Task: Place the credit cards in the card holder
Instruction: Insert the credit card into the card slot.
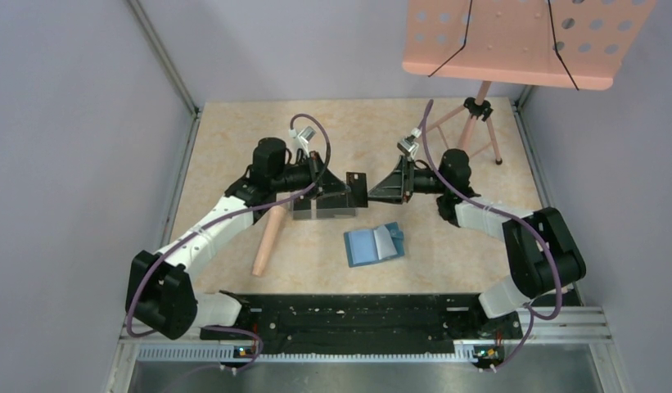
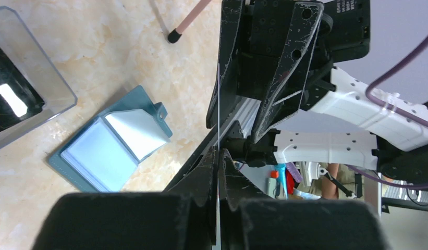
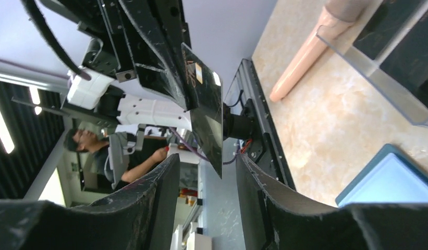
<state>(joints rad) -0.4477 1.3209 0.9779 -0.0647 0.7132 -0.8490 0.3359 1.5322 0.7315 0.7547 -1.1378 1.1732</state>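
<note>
Our left tool [image 2: 220,159] clamps a card [image 3: 206,104] mid-air so our right tool [image 3: 206,169] — jaws apart, straddling its edge, not gripping — can take it towards the open holder [image 1: 373,244]

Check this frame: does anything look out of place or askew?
A tan rod lies slanted on the table left of the open card holder, unrelated to the task. Nothing looks spilled or damaged.

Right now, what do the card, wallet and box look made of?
Card: thin rigid plastic, glossy black; it mirrors bright lights. Wallet: matte teal, probably faux leather or fabric; soft flap, lighter blue inner faces. Box: clear hard plastic, perhaps acrylic; the table shows through its walls.
</note>
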